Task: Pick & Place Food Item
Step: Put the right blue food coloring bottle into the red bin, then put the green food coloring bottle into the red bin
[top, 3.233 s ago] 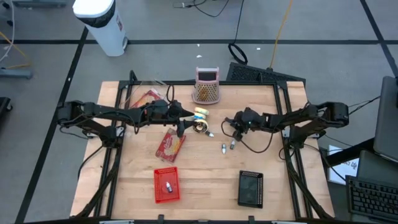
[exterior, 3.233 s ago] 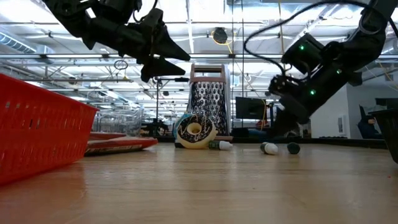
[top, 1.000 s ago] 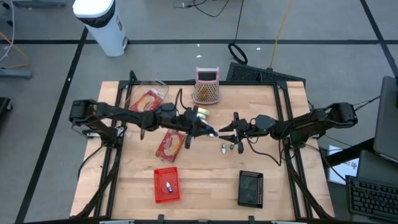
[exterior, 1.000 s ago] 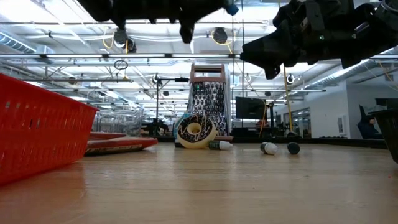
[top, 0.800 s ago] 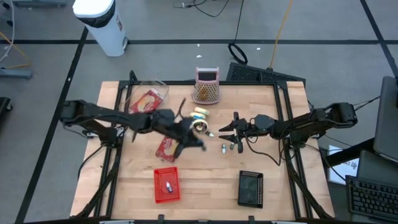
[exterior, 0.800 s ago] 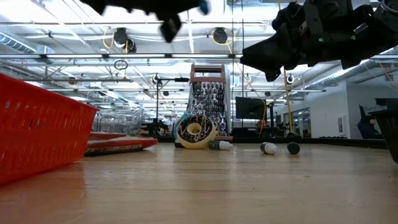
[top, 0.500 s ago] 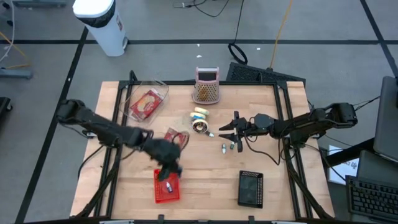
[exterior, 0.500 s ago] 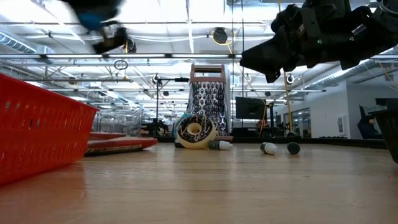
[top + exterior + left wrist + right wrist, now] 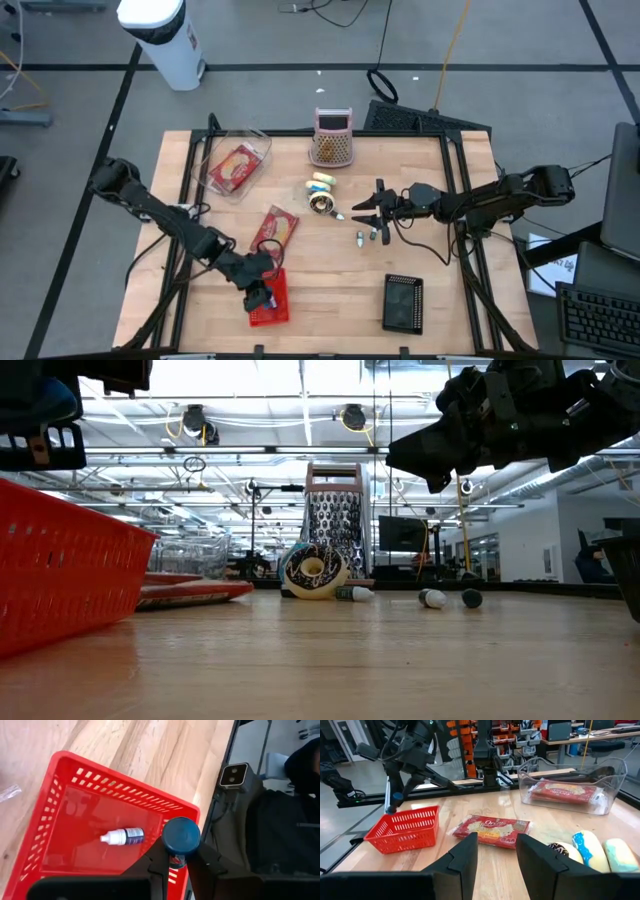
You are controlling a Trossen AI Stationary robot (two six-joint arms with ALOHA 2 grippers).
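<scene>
My left gripper hangs over the red basket near the table's front edge, shut on a small bottle with a round blue cap. The same basket has a small white dropper bottle lying on its floor. A donut and a red snack packet lie mid-table, untouched. My right gripper hovers open right of the donut, nothing between its fingers. My left gripper pinches the small bottle between its two fingertips just under the blue cap. The cap hides the bottle's body from the wrist camera. The fingers slant down from the table's left. The bottle hangs clear above the red basket's middle.
A clear box with a packet stands at the back left, a grater at the far edge. Yellow and blue pieces lie by the donut, two small bottles below my right gripper, a black tray front right.
My left gripper has swung from beside the donut at mid-table toward the near left, sinking and rolling its wrist, and now hangs over the red basket with the blue-capped bottle still between its fingers.
</scene>
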